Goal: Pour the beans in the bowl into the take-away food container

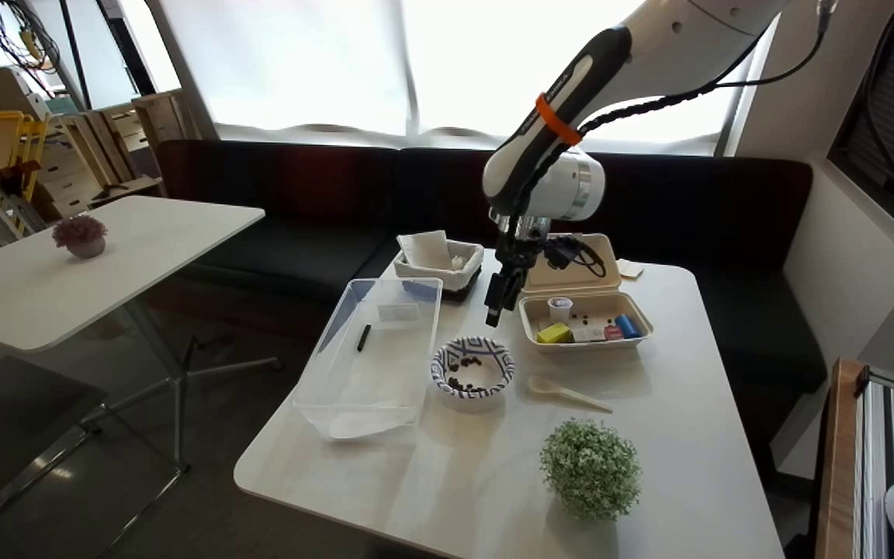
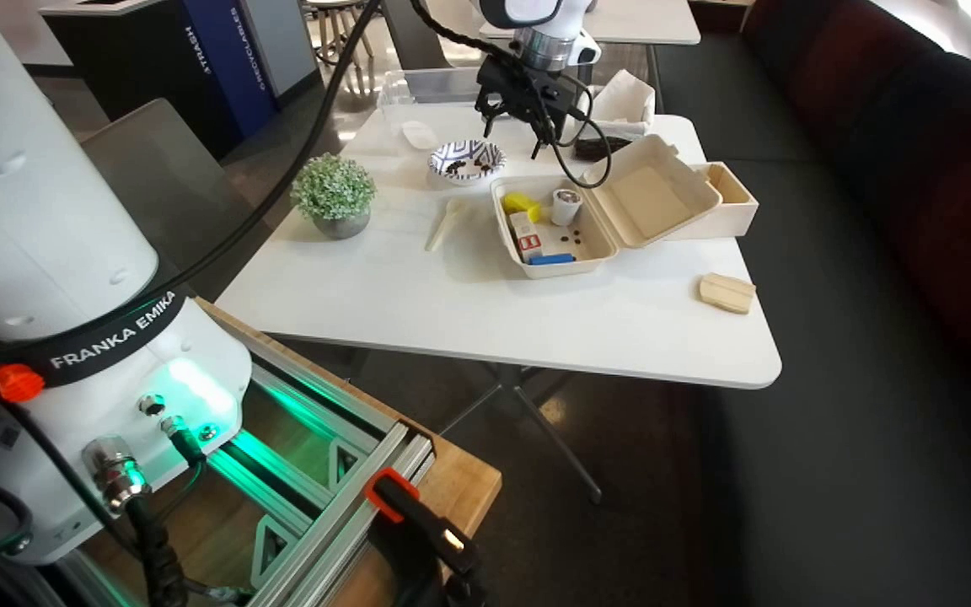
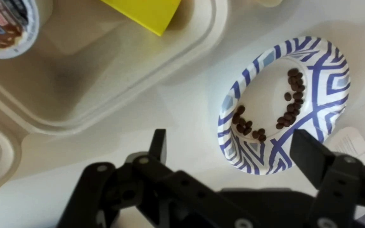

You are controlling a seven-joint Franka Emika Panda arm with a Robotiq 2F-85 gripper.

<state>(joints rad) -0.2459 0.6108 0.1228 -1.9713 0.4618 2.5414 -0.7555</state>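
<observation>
Beans lay in the bowl, in a long string and a smaller cluster along the edge of its bottom. The bowl sat upright on the table, between the clear bin and the pale spoon. The arm slanted down from the top right of an exterior view to its wrist, which hung over the table. Below that, the gripper pointed downward with a slight lean, near the bowl but apart from it, its two fingers spread wide. In the wrist view one finger covered part of the bowl's edge. The take-away box stood near the bowl, lid tipped back, with a small cup, a yellow block and a few dark specks inside.
</observation>
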